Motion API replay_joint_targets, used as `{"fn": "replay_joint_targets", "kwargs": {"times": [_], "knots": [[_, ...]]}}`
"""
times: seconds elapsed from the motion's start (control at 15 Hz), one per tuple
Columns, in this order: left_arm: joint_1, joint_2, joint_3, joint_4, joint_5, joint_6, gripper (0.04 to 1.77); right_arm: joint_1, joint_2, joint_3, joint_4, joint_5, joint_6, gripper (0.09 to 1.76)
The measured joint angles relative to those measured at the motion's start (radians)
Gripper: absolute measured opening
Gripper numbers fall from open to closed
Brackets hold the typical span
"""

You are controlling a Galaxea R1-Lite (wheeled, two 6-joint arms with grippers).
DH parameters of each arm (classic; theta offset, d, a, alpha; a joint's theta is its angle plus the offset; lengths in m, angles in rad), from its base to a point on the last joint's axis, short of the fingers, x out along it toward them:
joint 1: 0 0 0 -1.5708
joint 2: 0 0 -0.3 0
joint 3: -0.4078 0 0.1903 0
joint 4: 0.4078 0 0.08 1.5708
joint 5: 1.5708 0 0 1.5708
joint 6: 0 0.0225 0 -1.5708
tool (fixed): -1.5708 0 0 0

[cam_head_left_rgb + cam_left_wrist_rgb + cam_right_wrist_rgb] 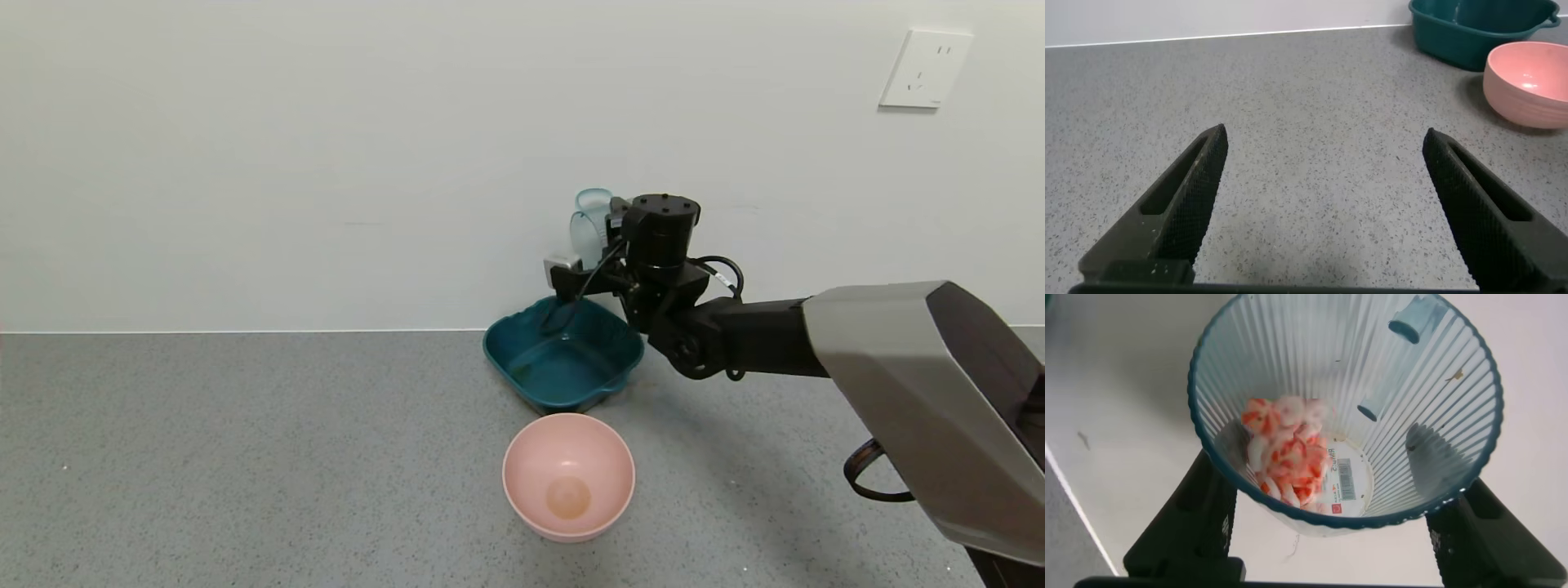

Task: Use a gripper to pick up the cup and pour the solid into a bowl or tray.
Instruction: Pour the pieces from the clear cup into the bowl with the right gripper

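Observation:
My right gripper (606,238) is shut on the cup (591,219), a pale-blue ribbed tumbler, and holds it in the air over the far edge of the dark teal basin (508,369), close to the wall. In the right wrist view the cup (1429,400) sits between my two black fingers (1196,518), mouth toward the camera. The solid (1288,453), orange-red and white pieces, lies heaped against one side of the cup's bottom. The basin looks bare inside. My left gripper (1325,135) is open and empty, well above bare tabletop.
A round pink bowl (568,472) stands just in front of the basin. Both show at the edge of the left wrist view: the basin (1470,37) and the pink bowl (1531,82). The white wall runs right behind the basin. A wall socket (924,69) is up high.

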Motion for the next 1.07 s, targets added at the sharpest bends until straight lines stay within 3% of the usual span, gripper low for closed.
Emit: {"fn": "replay_joint_targets", "kwargs": {"times": [0.6,1.07], "knots": [[0.0,0.0,0.0,0.0,0.0,0.0,1.72,0.0,-0.063,0.202,-0.027,0.023,-0.263,1.34],[0.0,0.0,0.0,0.0,0.0,0.0,1.72,0.005,-0.073,0.24,-0.073,0.023,-0.499,1.34]]}}
